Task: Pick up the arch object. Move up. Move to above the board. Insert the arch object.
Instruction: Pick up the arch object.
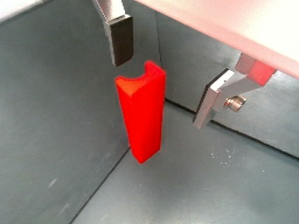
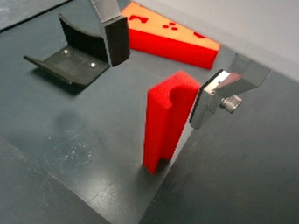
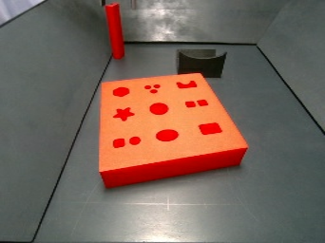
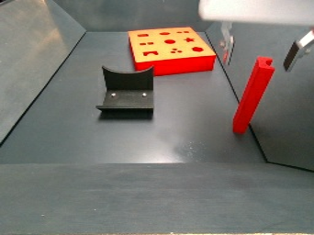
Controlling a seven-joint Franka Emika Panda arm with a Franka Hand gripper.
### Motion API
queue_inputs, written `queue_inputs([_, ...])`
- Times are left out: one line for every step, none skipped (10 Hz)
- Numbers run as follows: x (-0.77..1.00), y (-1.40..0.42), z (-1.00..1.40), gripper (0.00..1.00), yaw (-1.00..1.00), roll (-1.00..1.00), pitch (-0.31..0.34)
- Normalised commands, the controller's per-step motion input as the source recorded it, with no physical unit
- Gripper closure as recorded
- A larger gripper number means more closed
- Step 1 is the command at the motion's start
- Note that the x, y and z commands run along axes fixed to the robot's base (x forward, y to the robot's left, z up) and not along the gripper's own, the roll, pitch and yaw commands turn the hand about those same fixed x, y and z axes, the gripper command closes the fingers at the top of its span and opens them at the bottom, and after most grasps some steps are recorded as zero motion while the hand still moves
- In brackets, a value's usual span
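here the gripper (image 2: pixel 163 66) hangs wide open around the top of the upright arch object (image 2: pixel 167 122), untouched, well apart from the board (image 3: pixel 165 119) and fixture (image 4: pixel 127 91).

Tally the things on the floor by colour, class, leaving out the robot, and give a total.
Red: 2, the arch object standing between the open gripper's fingers, and the board.
Dark: 1, the fixture.
Total: 3.

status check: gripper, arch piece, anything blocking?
Gripper open, fingers either side of arch object's top, not touching. Arch object upright on floor, ungrasped. Board apart, top bare. Fixture clear of path.
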Motion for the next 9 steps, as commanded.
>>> queue_inputs([0.00, 0.00, -0.73, 0.00, -0.02, -0.05, -0.244])
queue_inputs([-0.04, -0.02, -0.66, 0.00, -0.01, 0.00, -0.260])
queue_inputs([-0.04, -0.03, -0.46, 0.00, 0.00, 0.00, -0.224])
queue_inputs([-0.01, -0.14, -0.35, 0.00, 0.00, 0.00, -0.191])
queue_inputs([0.00, 0.00, -0.05, 0.00, 0.00, 0.00, -0.067])
queue_inputs([-0.02, 0.00, 0.00, 0.00, 0.00, 0.00, 0.000])
queue_inputs([0.00, 0.00, 0.00, 0.00, 0.00, 0.00, 0.000])
queue_inputs([0.00, 0.00, 0.00, 1.00, 0.00, 0.00, 0.000])
queue_inputs([0.00, 0.00, 0.00, 1.00, 0.00, 0.00, 0.000])
